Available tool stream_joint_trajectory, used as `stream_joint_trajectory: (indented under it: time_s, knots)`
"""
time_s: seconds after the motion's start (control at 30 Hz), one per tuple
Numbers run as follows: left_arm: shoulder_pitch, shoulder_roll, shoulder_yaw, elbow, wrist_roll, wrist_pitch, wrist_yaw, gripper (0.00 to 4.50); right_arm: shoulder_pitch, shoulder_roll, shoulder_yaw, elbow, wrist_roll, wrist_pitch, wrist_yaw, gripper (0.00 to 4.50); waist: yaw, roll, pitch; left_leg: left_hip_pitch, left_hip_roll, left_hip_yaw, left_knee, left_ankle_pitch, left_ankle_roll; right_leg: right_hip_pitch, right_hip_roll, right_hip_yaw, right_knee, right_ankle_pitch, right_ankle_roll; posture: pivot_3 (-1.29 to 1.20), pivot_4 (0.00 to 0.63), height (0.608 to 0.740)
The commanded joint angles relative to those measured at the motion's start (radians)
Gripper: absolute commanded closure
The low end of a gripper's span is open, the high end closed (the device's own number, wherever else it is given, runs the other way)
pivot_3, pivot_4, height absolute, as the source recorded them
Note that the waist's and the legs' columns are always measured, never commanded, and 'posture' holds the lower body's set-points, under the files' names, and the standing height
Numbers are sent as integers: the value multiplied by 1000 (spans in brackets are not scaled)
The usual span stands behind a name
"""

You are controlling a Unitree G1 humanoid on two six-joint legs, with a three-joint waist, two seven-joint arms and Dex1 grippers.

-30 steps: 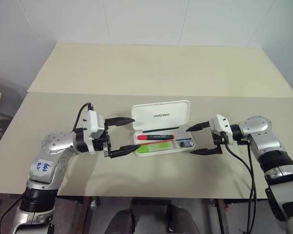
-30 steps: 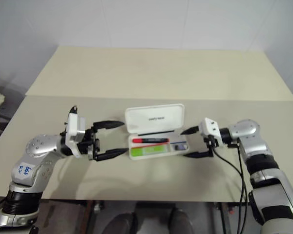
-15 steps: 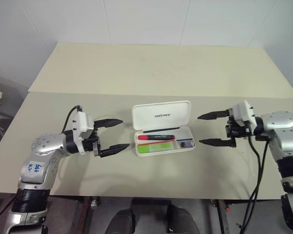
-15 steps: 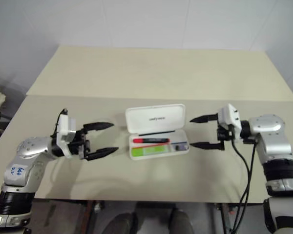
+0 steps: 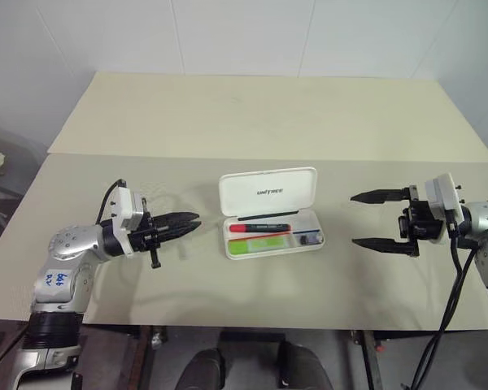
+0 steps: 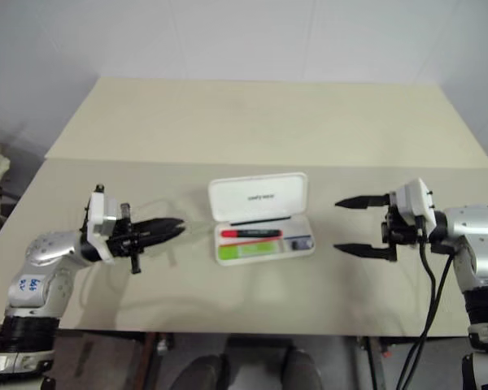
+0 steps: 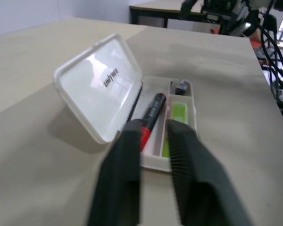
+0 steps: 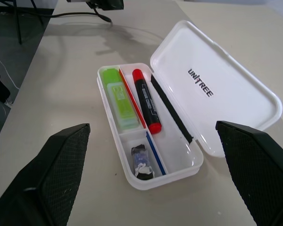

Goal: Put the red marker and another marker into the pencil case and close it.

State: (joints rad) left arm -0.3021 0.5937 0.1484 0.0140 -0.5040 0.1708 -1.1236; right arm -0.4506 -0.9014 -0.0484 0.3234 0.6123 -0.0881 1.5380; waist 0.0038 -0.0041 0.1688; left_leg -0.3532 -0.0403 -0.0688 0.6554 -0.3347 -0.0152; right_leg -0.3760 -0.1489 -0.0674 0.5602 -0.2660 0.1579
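Observation:
The white pencil case [image 5: 267, 192] lies open in the middle of the table, lid tilted up at the back. Inside its tray [image 8: 132, 181] the red marker [image 5: 259, 228] lies lengthwise, black barrel with a red cap [image 8: 146, 101]. The green marker [image 5: 256, 245] rests in the front compartment beside it [image 8: 119, 96]. My left gripper [image 5: 191, 221] hovers left of the case, shut on nothing, pointing at it. To the right of the case my right gripper [image 5: 354, 219] stands wide open and empty, also facing it. Neither touches the case.
A small dark item [image 8: 141, 162] sits in the tray's end compartment. A second beige table [image 5: 260, 114] adjoins at the back, against a white tiled wall. The near table's front edge [image 5: 244, 325] runs well in front of the grippers.
Both grippers drew away from the case, the left one leftwards and the right one rightwards. The left gripper's fingers closed; the right stayed open. The case and markers have not moved.

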Motion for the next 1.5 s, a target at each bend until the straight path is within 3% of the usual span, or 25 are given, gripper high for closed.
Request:
stream_joint_trajectory:
  time_s: [0.03, 0.43, 0.7, 1.03, 1.27, 1.5]
  knots:
    - [-26, -21, 1, -1, 12, -27, 37, 4485, 18, -30, -6, -4, 22, -39, 76, 0, 1, 0, 0, 0, 0, 0, 0, 0, 0, 0, 0, 0, 0, 0, 0, 0, 150, 740]
    - [-166, -202, 36, 114, 53, -75, 340, 4485, -5, 3, -31, 44, -30, -68, 76, 0, 22, 0, 0, -1, 0, 1, 3, 0, 0, 1, 0, 0, 0, 0, 0, 0, 150, 740]
    - [-314, -284, -58, 303, 202, -88, 473, 4485, 2, 17, -33, 21, -44, -66, 63, 0, 23, -1, 0, -1, -1, 1, 7, 0, 0, 2, 0, -1, 0, 2, 1, 0, 150, 740]
    - [-363, -291, -122, 338, 187, -69, 320, 4485, 28, 18, -41, -21, -42, -53, 45, 0, 23, -1, 0, -2, 0, 2, 6, 0, 0, 1, 0, -1, 0, 2, 1, 0, 150, 740]
    - [-347, -224, -166, 296, 195, -151, 94, 4485, 41, 25, -44, -40, -41, -44, 35, 0, 22, -1, 0, -2, 0, 2, 7, 0, 0, 1, 0, -1, 0, 2, 1, 0, 150, 740]
    - [-380, -186, -288, 301, 260, -220, -74, 4485, 31, 36, -47, -49, -39, -34, 21, 0, 23, -1, 0, -2, 0, 2, 7, 0, 0, 1, 0, -1, 0, 2, 1, 0, 150, 740]
